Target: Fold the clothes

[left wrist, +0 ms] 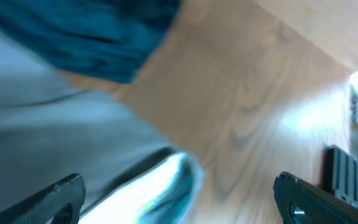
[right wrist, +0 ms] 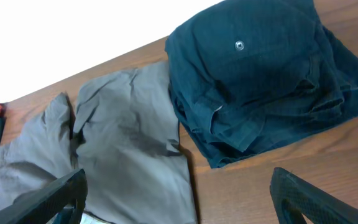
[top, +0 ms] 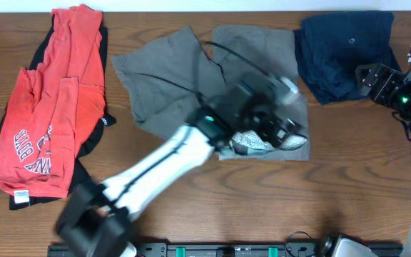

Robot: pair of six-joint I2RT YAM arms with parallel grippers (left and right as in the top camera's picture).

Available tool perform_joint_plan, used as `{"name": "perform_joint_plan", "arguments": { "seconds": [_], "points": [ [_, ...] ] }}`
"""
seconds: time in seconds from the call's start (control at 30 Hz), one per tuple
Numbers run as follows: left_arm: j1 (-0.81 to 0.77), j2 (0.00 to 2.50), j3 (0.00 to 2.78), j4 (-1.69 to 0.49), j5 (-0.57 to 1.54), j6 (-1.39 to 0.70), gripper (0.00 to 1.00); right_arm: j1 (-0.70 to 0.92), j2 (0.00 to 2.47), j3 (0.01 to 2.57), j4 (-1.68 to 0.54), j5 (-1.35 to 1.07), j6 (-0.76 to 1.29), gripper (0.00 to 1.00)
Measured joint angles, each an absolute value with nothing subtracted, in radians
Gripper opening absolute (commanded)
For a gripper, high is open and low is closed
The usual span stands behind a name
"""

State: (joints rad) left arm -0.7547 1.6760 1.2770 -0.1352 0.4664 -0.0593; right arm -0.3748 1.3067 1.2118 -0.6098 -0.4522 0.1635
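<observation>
At the table's point(top: 348, 178) centre lie the grey-khaki shorts point(top: 170, 78), one corner turned up pale at five o'clock (blurred) beneath the left gripper point(left wrist: 179, 186), its fingers spread wide. At two o'clock sits the navy garment point(top: 344, 46), and the right gripper point(right wrist: 176, 186) beside it is likewise splayed. At nine o'clock is the orange-red T-shirt point(top: 45, 121).

This is looking like a robotics lab. Two robot arms point(top: 155, 168) are standing at a wooden table point(top: 348, 185) against a white wall point(right wrist: 73, 31).

Wide-spread tool point(left wrist: 178, 200) over blurred grey shorts point(left wrist: 48, 143)
</observation>
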Motion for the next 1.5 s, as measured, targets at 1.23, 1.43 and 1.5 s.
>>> {"name": "perform_joint_plan", "arguments": {
  "seconds": [1.23,1.43,1.5],
  "points": [
    [-0.430,1.779,1.293,-0.607,0.097,0.019,0.94,-0.209,1.405,1.212,-0.645,-0.487,0.104,0.90],
    [-0.448,1.780,1.293,-0.610,0.007,-0.007,0.86,-0.210,1.405,1.212,-0.646,-0.477,0.102,0.90],
    [-0.448,1.782,1.293,-0.609,-0.007,-0.012,0.86,-0.210,1.405,1.212,-0.646,-0.471,0.102,0.90]
  ]
}}
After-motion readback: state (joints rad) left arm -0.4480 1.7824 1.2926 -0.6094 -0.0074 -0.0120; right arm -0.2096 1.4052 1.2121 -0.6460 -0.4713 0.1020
